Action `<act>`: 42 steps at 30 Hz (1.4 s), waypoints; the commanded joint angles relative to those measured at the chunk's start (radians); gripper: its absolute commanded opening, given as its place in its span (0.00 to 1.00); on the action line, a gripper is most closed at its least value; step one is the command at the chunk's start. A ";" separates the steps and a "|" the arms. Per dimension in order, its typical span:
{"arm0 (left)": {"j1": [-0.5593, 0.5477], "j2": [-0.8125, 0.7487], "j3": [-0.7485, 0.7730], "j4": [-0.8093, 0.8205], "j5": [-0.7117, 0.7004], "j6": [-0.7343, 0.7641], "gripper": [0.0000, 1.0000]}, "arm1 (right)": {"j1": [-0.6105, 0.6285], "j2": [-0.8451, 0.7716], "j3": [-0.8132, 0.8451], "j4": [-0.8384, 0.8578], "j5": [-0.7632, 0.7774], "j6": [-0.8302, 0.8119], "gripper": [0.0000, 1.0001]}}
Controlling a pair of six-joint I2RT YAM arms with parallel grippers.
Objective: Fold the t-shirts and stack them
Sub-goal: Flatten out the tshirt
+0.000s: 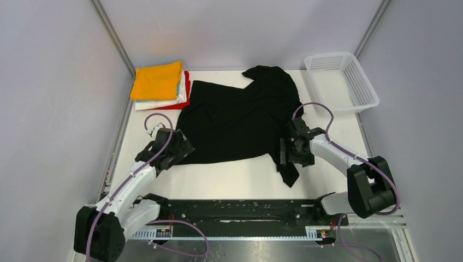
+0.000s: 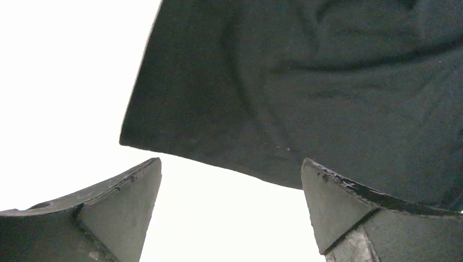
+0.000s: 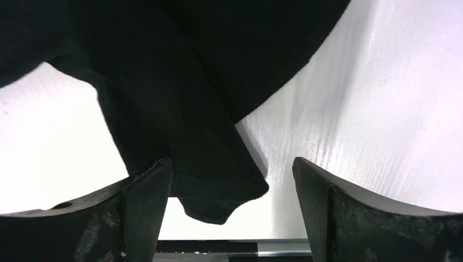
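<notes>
A large black t-shirt (image 1: 240, 117) lies spread and rumpled on the white table. A folded stack sits at the back left: orange-yellow shirt (image 1: 157, 80) on top, light blue and white beneath, red (image 1: 187, 90) at the bottom. My left gripper (image 1: 177, 148) is open at the shirt's near left corner (image 2: 164, 131), its jaws wide just short of the hem (image 2: 231, 162). My right gripper (image 1: 293, 153) is open over the shirt's near right sleeve (image 3: 218, 180), which lies between the jaws near the left finger.
A white mesh basket (image 1: 341, 82) stands at the back right. The black rail of the arm bases (image 1: 240, 210) runs along the near edge. Grey walls enclose the table on three sides.
</notes>
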State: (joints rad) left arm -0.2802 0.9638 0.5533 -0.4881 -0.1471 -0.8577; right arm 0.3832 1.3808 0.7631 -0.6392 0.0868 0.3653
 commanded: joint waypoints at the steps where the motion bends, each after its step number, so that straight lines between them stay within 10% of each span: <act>1: 0.000 -0.081 -0.010 -0.019 -0.068 -0.024 0.99 | -0.004 -0.015 -0.004 0.053 -0.075 0.021 0.87; 10: 0.000 -0.081 -0.011 -0.027 -0.081 -0.020 0.99 | 0.033 -0.106 -0.083 0.120 -0.363 0.055 0.79; 28: 0.000 -0.045 -0.020 -0.012 -0.083 -0.015 0.99 | 0.635 0.225 0.282 0.001 -0.001 0.042 0.82; 37: 0.001 -0.033 -0.017 -0.004 -0.088 -0.017 0.99 | 0.626 -0.089 0.144 0.022 0.153 0.087 0.98; 42: 0.001 -0.010 -0.013 0.025 -0.060 -0.018 0.99 | 0.394 -0.272 0.000 0.041 0.086 0.170 0.98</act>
State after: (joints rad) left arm -0.2802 0.9344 0.5331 -0.5175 -0.2100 -0.8692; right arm 0.9482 1.2003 0.8551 -0.5900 0.1658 0.4545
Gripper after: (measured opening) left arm 0.989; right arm 0.993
